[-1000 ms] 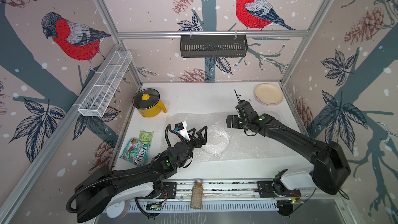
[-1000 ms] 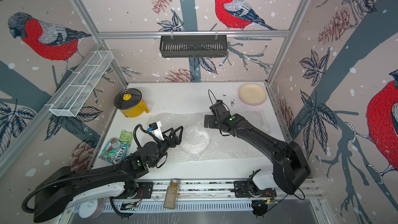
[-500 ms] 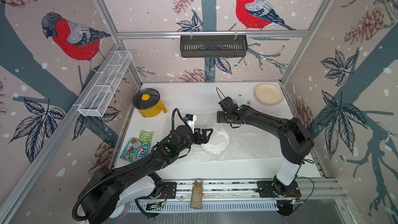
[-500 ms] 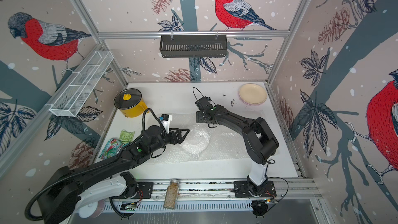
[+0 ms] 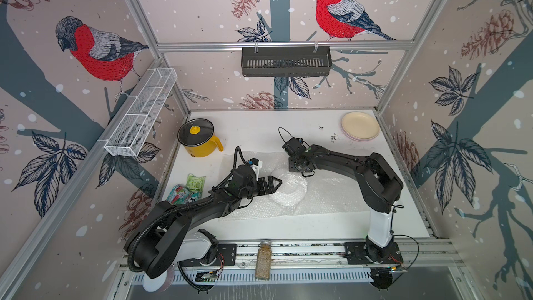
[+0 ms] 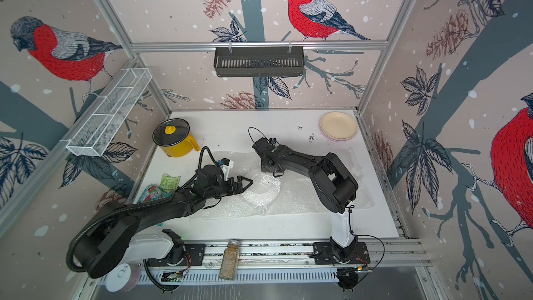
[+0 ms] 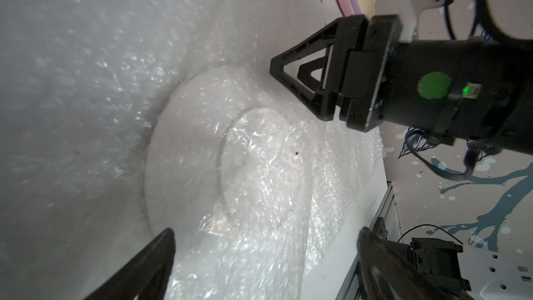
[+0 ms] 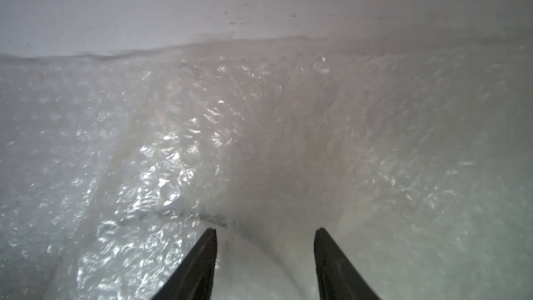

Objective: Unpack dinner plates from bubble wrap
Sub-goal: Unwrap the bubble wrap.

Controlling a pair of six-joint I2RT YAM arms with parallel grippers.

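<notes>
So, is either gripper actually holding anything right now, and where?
Nothing held yet. The left gripper is wide open and empty; the right gripper straddles a ridge of the bubble wrap, jaws apart, not pinching it.

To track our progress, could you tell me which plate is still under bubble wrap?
The white plate in the middle, covered by bubble wrap; the cream-topped stack in the far corner lies bare.

White table (image 5: 259, 128): bubble wrap (image 5: 331, 194) spread across the centre, yellow lidded pot (image 5: 202, 148) at ten o'clock, stacked plates (image 5: 360, 126) at two o'clock, snack bags (image 5: 187, 190) at eight o'clock.
</notes>
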